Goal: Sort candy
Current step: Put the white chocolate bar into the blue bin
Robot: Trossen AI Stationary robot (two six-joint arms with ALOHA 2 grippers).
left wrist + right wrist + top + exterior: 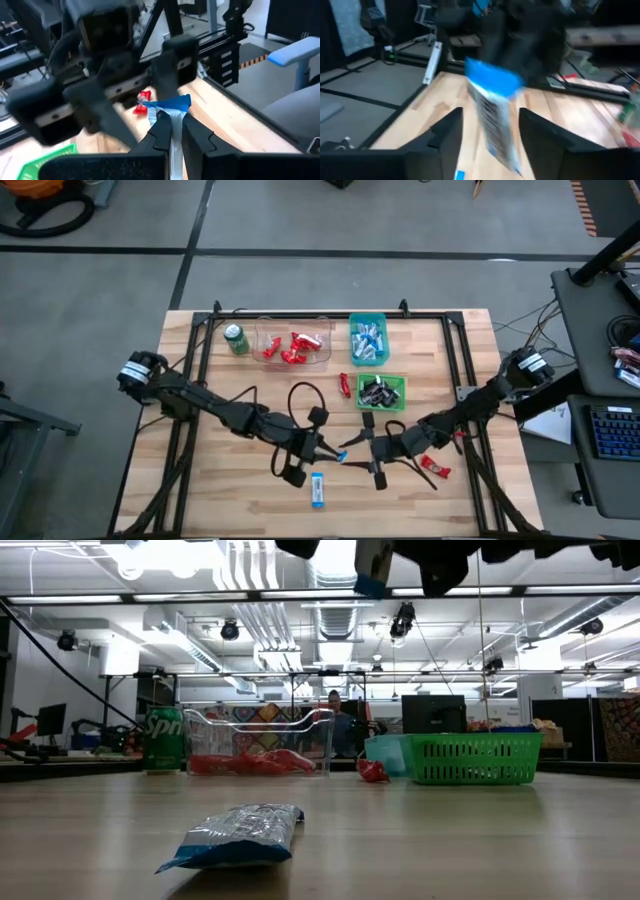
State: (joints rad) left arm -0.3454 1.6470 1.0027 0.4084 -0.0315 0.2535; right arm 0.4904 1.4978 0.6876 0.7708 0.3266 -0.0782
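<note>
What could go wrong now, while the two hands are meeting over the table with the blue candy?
1. The left hand pinches the blue-and-white candy by one end only; if the open right hand closes badly, the candy may drop.
2. The two hands are very close in the high view and could hit each other.
3. A falling candy might land by the other blue candy, not in a bin.

Light: bright and even, from ceiling strip lights (pixel 250 570) glaring white at upper centre of the low view.
Shadows: soft and faint on the table (pixel 440 380).
Blur: right wrist view smeared throughout; blue-and-white candy (pixel 492 107) streaked at centre.
Focus: left wrist foreground soft; low view background hazy.
</note>
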